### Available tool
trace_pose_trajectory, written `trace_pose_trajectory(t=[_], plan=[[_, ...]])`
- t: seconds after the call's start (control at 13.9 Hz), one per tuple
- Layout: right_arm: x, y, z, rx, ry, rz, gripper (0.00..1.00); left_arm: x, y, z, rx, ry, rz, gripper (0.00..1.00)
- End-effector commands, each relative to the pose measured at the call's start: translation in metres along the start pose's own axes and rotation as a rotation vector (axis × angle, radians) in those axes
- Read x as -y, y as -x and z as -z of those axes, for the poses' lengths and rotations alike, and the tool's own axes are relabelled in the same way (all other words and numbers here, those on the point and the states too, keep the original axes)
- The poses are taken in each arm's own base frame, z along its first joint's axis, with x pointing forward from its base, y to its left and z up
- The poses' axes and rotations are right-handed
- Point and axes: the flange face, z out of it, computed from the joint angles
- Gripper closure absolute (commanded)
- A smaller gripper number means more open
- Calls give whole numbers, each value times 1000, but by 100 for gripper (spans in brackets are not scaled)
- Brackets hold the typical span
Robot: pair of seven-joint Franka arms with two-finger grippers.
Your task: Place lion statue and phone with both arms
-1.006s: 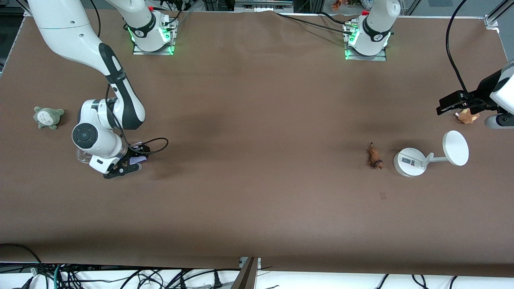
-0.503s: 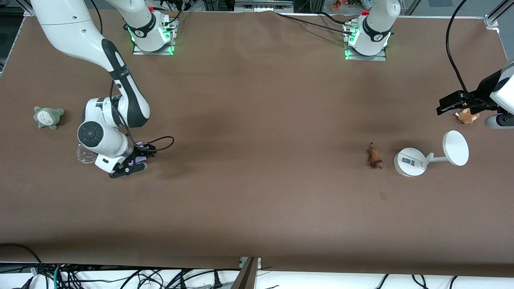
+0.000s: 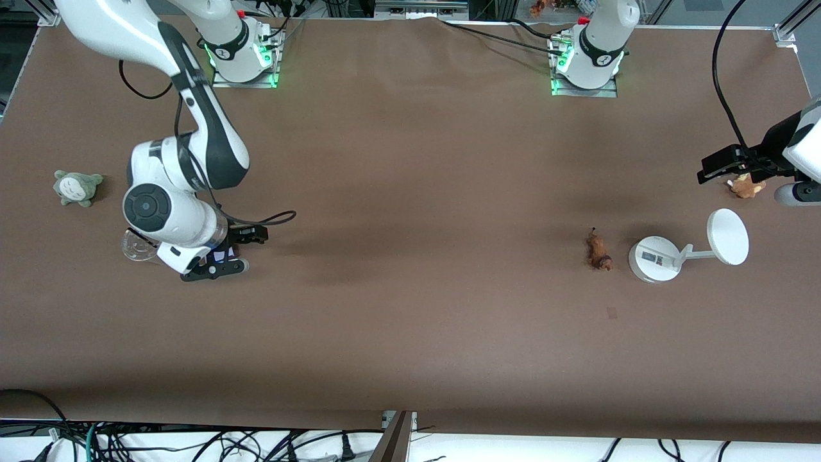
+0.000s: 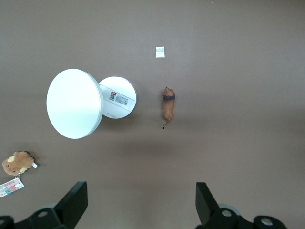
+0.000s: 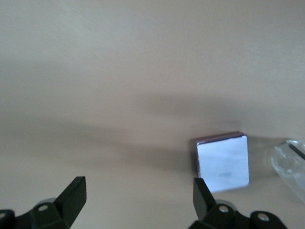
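Observation:
The lion statue (image 3: 598, 250) lies on the table beside the white stand, and the left wrist view shows it as a small orange-brown figure (image 4: 167, 106). High over the table's end by the brown plush, my left gripper (image 3: 721, 165) (image 4: 141, 202) hangs open and empty. The phone (image 5: 223, 162), a pale lavender rectangle, lies flat on the table. My right gripper (image 3: 231, 251) (image 5: 138, 198) is well above it and open. The phone sits just outside one finger (image 5: 202, 195), not between the two. In the front view only a sliver of the phone (image 3: 220, 255) shows under the hand.
The white stand (image 3: 653, 258) carries a round disc (image 3: 728, 236). A brown plush (image 3: 746, 186) with a card tag (image 4: 12, 187) lies under the left arm. A grey-green plush (image 3: 77, 187) and a clear glass piece (image 3: 136, 247) lie near the right arm. A small white scrap (image 4: 160, 51) lies near the lion.
The right arm's hand has shifted a little toward the left arm's end of the table, staying open over the phone. The left arm has not moved.

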Motion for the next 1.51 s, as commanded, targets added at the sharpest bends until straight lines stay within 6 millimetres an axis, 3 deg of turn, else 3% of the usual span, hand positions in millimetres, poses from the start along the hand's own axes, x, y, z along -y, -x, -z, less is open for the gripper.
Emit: trace_pose_trajectory(t=[0.0,0.22,0.5,0.72,0.86,1.01,1.44], plan=[[0,6,70,11,-2,-32,1,1,-4,6,-8,-19,-5,0],[-8,22,146,-10,7,-50,1,1,-4,5,-6,-27,-4,0],[-27,58,216,-54,14,-77,1,1,-5,10,-17,-26,-4,0],[-29,77,239,-49,19,-74,0,0,-9,15,-29,-30,-1,0],[-30,82,235,2,22,-71,0,0,-10,17,-34,-29,-1,0],[-39,89,261,-3,14,-79,0,-1,-11,15,-29,-23,-1,0],[-57,122,296,-12,-6,-99,0,-6,-11,14,-28,-28,-6,0]])
